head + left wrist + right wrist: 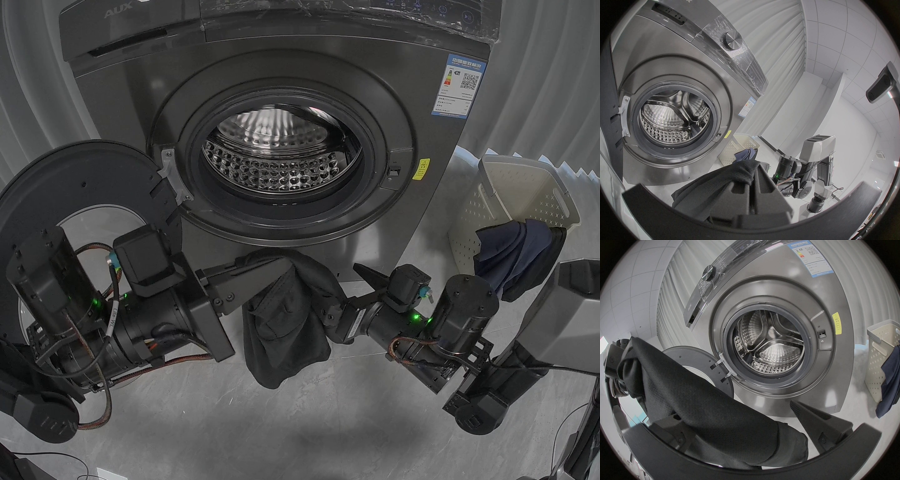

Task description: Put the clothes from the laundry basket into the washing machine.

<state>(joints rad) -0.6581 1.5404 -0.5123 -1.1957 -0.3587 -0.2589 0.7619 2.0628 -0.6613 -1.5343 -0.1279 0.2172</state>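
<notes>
The door (81,181) of the washer (400,106) stands swung wide open at the far left, its inner face turned to the room. Just in front of it the left gripper (280,265) is held below the washer's opening, its fingers pressed together on the top edge of a dark garment (284,331). The garment hangs down from that pinch in loose folds, clear of the floor (350,412), in front of the washer's lower panel. Above it the drum (281,156) shows bare perforated steel.

To the right, the right gripper (340,289) sits just beside the garment at about the same height, its jaws spread wide. One finger (818,424) stands free in the air, while the other is buried under cloth – the garment's side is draped over it rather than squeezed. From the right wrist view the garment stretches as a band from that covered finger across to the left gripper.

Farther right, beside the washer's corner, stands a pale perforated basket (531,181) on the floor, with a navy cloth (515,253) slung over its near rim, part inside and part hanging outside.
</notes>
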